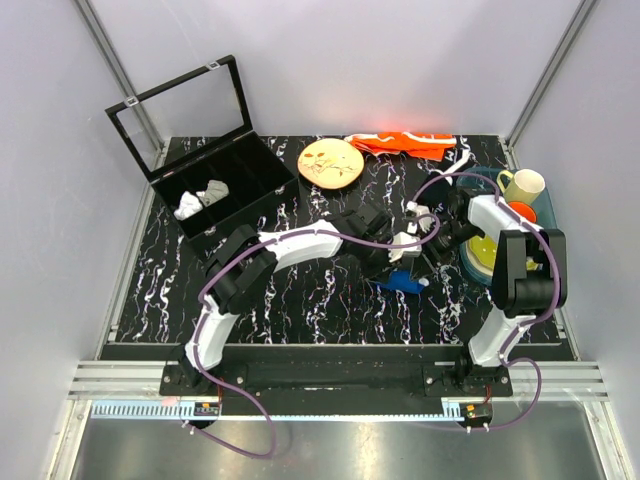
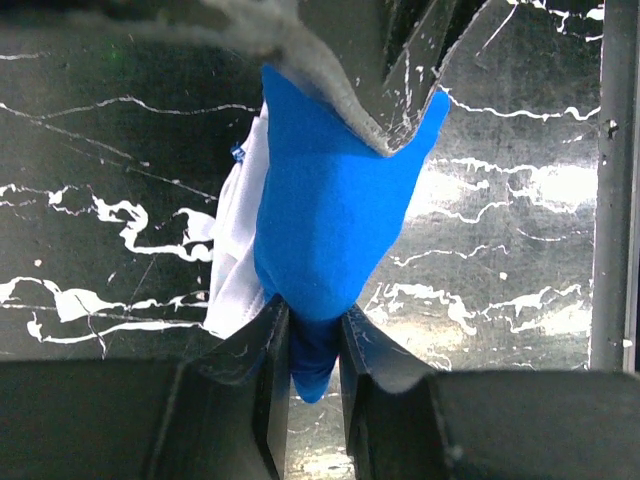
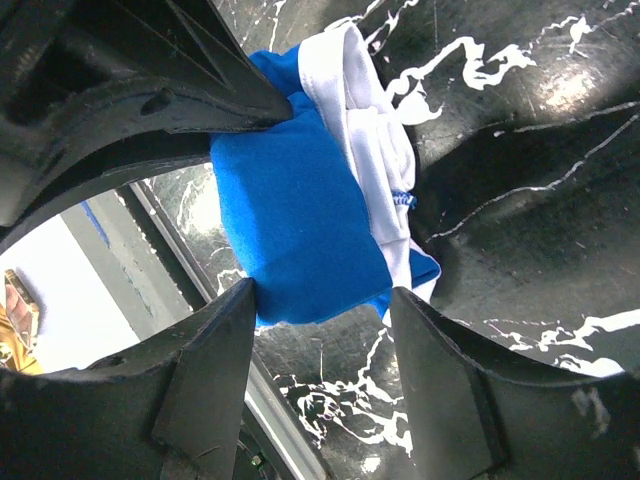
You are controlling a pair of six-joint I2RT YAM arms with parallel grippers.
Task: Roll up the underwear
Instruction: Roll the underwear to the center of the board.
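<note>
The left jaws are closed narrow on the lower end of the underwear [image 2: 330,200], with a tuck of blue cloth pinched between them. The right jaws are set wide astride the same bundle, a fingertip at each side; whether it is pressed by them cannot be told.

The underwear is already gathered into a short, fat roll, blue outside, with the white waistband bunched along one edge. It is found right of centre on the black marbled surface [image 1: 300,310], between the two wrists. Whether it rests on the surface or is held just above it cannot be told.

The rolling is judged nearly finished, at the stage of tightening and setting down. The next move is judged to call for one hold to be kept while the other is freed, so that the roll is not sprung open.

Room is tight to the right, where a stack of plates [image 1: 480,255] lies just beside the right arm [image 1: 520,270]. Bare surface is seen toward the near edge and on the left side, with a box [image 1: 215,190] well apart at the far left.
</note>
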